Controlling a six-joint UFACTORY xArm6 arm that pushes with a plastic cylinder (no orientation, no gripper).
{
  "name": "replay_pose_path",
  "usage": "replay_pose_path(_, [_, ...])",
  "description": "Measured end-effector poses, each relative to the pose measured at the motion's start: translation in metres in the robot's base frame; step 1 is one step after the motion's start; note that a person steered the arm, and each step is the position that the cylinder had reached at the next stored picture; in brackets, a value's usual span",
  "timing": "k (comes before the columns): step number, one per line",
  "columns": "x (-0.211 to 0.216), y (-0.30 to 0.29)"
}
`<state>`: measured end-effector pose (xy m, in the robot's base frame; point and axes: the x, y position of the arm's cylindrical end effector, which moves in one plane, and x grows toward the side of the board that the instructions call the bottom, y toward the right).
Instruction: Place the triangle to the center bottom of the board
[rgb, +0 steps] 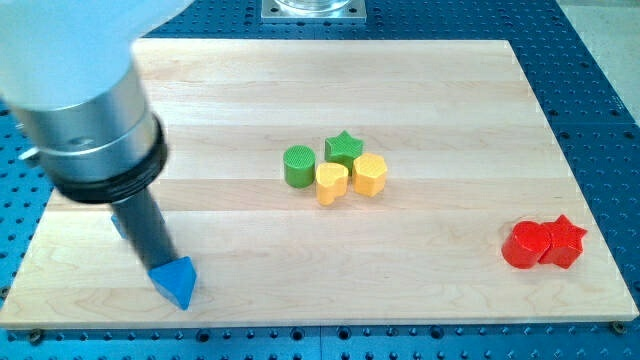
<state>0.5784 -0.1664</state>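
The blue triangle (176, 281) is seen near the bottom left corner of the table (430, 90). My tip (160, 266) is placed against its upper left side. No fingers are carried by the rod

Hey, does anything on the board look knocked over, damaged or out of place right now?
Nothing stands out. The blue triangle lies flat at the view's bottom left, against my tip, not yet bottom center.

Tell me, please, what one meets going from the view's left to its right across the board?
My tip → blue triangle → green cylinder → yellow heart → green star → yellow hexagon → red cylinder → red star.
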Motion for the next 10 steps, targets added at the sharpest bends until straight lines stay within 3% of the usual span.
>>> replay_pose_path(2, [0.037,-0.04])
replay_pose_path(4, [0.001,0.053])
replay_pose_path(6, [-0.011,0.084])
replay_pose_path(8, [-0.013,0.196])
replay_pose_path(10, [-0.021,0.172])
